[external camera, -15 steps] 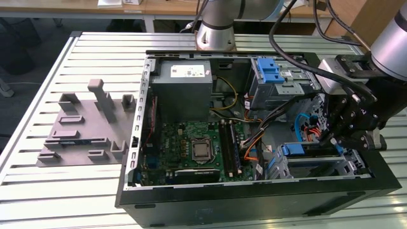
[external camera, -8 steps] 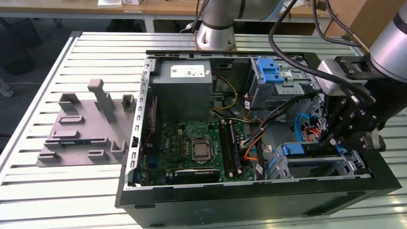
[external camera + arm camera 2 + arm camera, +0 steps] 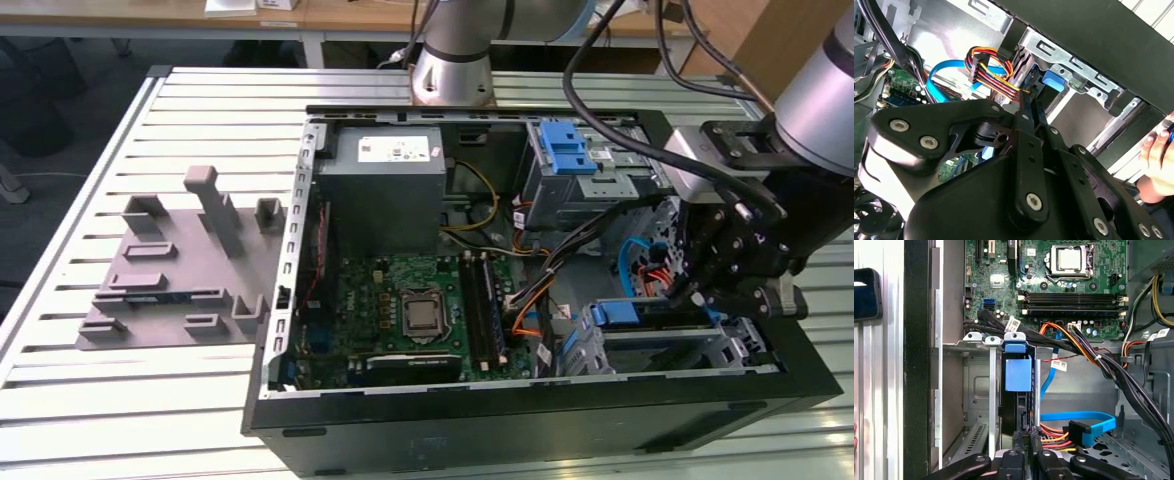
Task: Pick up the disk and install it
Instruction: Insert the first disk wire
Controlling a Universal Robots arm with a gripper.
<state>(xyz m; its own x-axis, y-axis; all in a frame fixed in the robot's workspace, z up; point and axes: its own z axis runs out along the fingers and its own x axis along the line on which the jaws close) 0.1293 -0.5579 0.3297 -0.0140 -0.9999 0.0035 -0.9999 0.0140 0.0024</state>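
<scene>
Gripper [image 3: 701, 290] was at right of exterior view, near top of open computer case [image 3: 534, 420]. Jaws closed on disk [image 3: 1018, 390], standing upright in metal drive cage [image 3: 979, 390], lower centre of first wrist view.

A slatted white-metal workbench [image 3: 160, 400] is filling most of the exterior view, daylight glancing off its ribs. Beyond its far edge a wooden desk [image 3: 334, 18] is running along the back, over a dark floor [image 3: 67, 110] showing beside the bench.
</scene>
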